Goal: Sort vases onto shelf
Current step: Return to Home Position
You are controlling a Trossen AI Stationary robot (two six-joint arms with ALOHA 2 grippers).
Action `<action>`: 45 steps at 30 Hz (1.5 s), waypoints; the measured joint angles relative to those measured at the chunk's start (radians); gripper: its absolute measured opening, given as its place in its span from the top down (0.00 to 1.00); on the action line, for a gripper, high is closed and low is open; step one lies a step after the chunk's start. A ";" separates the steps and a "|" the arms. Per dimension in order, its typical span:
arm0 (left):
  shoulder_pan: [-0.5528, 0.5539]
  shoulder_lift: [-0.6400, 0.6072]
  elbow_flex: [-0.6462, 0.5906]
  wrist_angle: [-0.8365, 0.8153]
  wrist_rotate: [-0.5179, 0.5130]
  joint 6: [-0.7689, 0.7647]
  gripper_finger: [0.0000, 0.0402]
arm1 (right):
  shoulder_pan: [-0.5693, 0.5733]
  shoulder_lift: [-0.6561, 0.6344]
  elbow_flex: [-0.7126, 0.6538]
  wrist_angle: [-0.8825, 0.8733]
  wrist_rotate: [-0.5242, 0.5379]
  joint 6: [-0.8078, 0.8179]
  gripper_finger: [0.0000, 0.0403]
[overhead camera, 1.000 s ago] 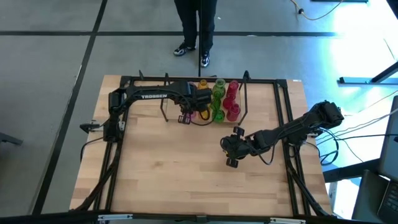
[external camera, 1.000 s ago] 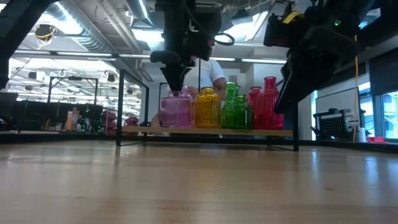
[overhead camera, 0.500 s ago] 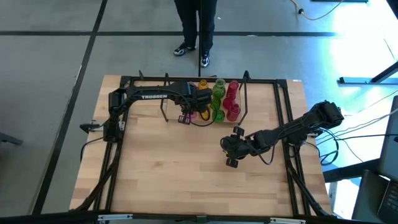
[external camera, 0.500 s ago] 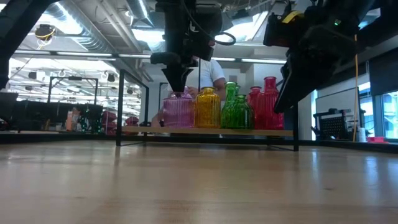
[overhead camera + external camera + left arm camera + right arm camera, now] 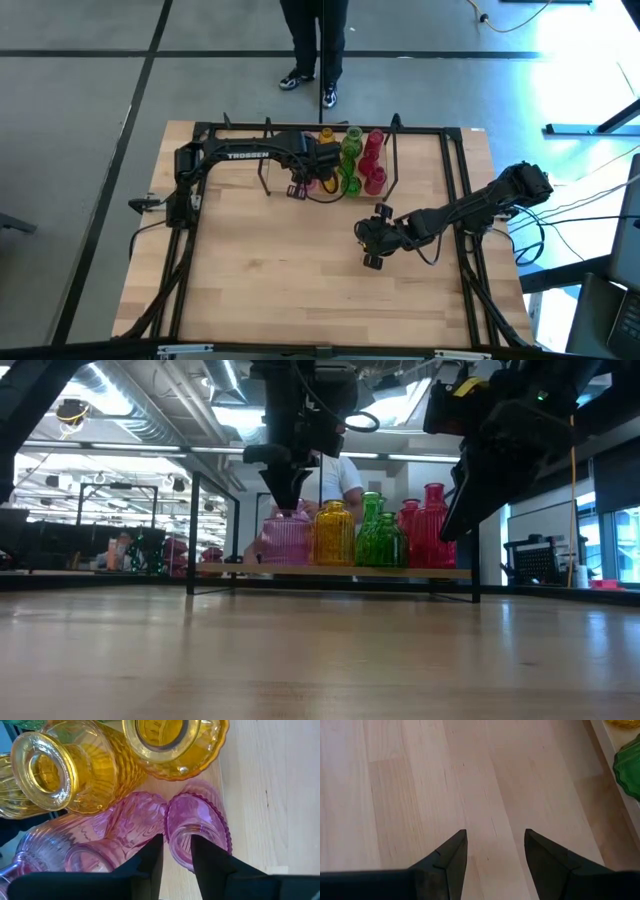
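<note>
Violet vase stands upright on shelf, neck up; left end effector at its rim, grip unclear; right end effector open, empty.

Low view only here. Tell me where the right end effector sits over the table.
Observer: The high view puts the right end effector over bare wooden tabletop, on your side of the low light-wood shelf, apart from it.
Operator: Report what it holds.
Observer: Nothing; the right wrist view shows its dark fingers open over bare wood.
Operator: Now the left one.
Observer: The left end effector hangs right at the mouth of a ribbed pink glass vase, with other pink glass vases beside it.
</note>
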 joint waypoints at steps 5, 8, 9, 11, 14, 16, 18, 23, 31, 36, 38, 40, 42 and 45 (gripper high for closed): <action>-0.012 -0.011 0.000 -0.009 -0.011 -0.007 0.77 | 0.000 0.000 0.000 0.000 0.000 0.000 0.56; -0.030 -0.016 0.016 -0.054 -0.024 -0.029 0.77 | 0.000 0.000 0.000 -0.001 -0.005 0.000 0.56; -0.036 -0.016 0.028 -0.075 -0.026 -0.036 0.77 | 0.000 0.000 0.000 -0.002 -0.009 0.000 0.56; -0.048 -0.022 0.054 -0.128 -0.027 -0.059 0.77 | 0.000 0.000 0.000 -0.004 -0.016 0.000 0.56; -0.066 -0.042 0.086 -0.144 -0.024 -0.085 0.77 | 0.000 0.000 0.000 -0.003 -0.027 -0.003 0.56; -0.076 -0.067 0.089 -0.147 -0.023 -0.087 0.77 | 0.000 0.000 0.000 -0.003 -0.027 -0.003 0.56; -0.080 -0.098 0.091 -0.136 -0.024 -0.097 0.77 | 0.000 0.001 0.000 -0.005 -0.027 -0.003 0.56; -0.087 -0.200 0.089 -0.142 -0.015 -0.184 0.77 | -0.001 0.001 0.000 -0.003 -0.026 -0.003 0.56; -0.143 -0.478 -0.107 -0.007 0.002 -0.302 0.77 | -0.001 -0.019 0.000 0.044 -0.034 -0.044 0.56; -0.203 -0.719 -0.402 0.217 0.003 -0.354 0.77 | -0.001 -0.095 0.000 0.050 -0.034 -0.112 0.66; -0.222 -0.808 -0.520 0.295 0.003 -0.379 0.77 | -0.001 -0.136 0.000 0.050 -0.034 -0.141 0.72; -0.238 -0.896 -0.623 0.369 0.002 -0.409 0.77 | -0.001 -0.182 0.000 0.053 -0.034 -0.165 0.79; -0.250 -0.982 -0.722 0.437 0.003 -0.436 0.78 | -0.001 -0.231 0.000 0.056 -0.033 -0.191 0.84; -0.264 -1.104 -0.858 0.559 0.026 -0.453 0.82 | -0.003 -0.306 -0.019 0.089 -0.032 -0.244 0.91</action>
